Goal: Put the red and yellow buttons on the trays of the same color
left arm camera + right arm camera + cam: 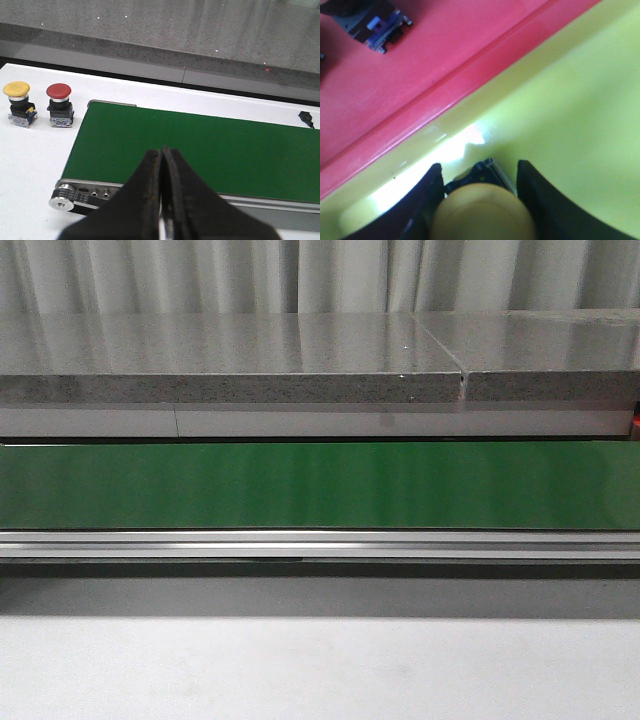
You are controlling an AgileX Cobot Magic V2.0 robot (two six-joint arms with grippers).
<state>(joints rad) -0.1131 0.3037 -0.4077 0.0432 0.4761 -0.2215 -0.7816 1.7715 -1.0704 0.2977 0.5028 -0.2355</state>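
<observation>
Two buttons upright at upper left of the left wrist view: yellow button (pixel 16 89), then red button (pixel 58 90), side by side on the white desk (pixel 30 165), just beside the green belt (pixel 200 150). Left pincer (pixel 161 165) pressed closed, empty, low over the belt's near edge. Right pincer (pixel 479 175) gripping a yellow-capped button (pixel 482 212), cap toward the camera, over the yellow tray (pixel 570 110), close to the red tray (pixel 420 60).

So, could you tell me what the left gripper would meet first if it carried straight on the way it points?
Most likely the green conveyor belt: the left gripper, shut, aims over its near edge. The red button and yellow button stand well off that line.
</observation>
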